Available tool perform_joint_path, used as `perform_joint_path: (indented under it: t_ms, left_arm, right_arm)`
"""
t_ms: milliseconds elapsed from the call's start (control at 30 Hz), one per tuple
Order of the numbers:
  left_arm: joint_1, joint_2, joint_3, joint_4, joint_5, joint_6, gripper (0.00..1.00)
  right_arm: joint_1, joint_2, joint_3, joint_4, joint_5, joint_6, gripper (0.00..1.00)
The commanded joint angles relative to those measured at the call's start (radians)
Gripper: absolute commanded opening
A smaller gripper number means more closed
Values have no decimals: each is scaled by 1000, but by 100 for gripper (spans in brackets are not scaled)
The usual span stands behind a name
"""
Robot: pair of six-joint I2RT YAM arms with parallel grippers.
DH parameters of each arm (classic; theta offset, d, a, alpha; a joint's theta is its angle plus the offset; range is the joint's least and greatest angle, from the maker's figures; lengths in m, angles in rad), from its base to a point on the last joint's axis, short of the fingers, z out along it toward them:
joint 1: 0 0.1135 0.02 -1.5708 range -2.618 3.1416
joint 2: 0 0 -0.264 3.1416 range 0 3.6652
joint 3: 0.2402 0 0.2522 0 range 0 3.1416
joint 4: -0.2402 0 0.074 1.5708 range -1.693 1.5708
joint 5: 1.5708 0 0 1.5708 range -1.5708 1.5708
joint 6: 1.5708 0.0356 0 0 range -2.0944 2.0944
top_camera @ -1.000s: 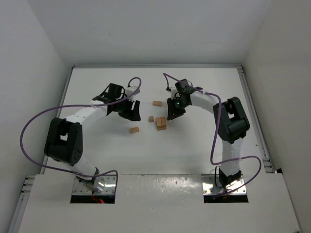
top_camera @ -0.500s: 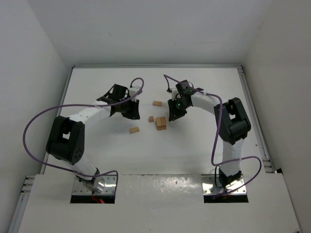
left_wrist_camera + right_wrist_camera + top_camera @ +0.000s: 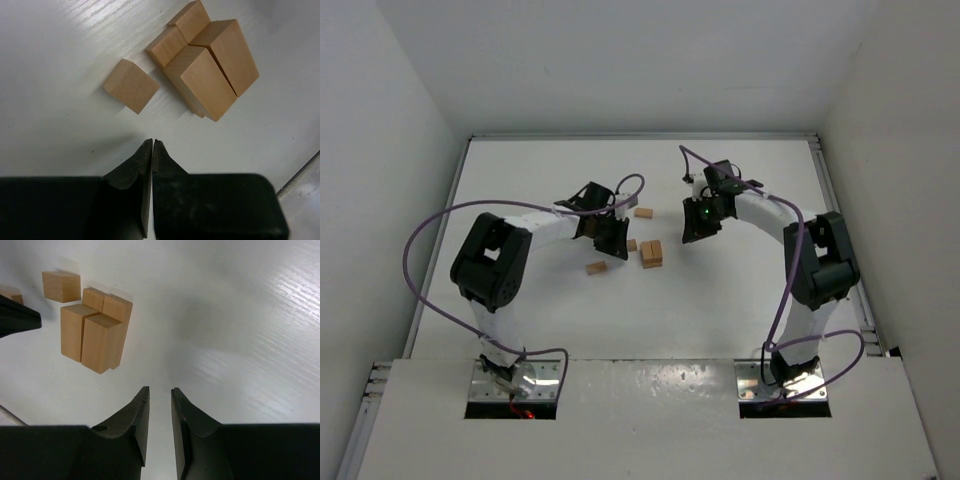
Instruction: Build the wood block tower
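My left claw (image 3: 152,143) was closed on nothing; the loose block (image 3: 131,86) lay just ahead, beside the tower (image 3: 207,87).

There are two robot arms (image 3: 542,224), three loose wood blocks (image 3: 596,267) lying on one table (image 3: 720,300), and one little tower (image 3: 651,253) with four blocks showing.

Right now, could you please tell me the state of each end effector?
Left end effector: closed, holding nothing.
Right end effector: slightly open, holding nothing.
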Motion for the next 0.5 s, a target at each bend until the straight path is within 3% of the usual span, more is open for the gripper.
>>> perform_joint_path:
  t_ms: [0, 467]
  left_arm:
    - [-13, 28, 49, 19, 32, -31, 10]
    - [-121, 91, 106, -38, -315, -118, 6]
  right_arm:
    - [-5, -33, -3, 11, -2, -6, 26]
    - [-18, -48, -23, 23, 8, 4, 26]
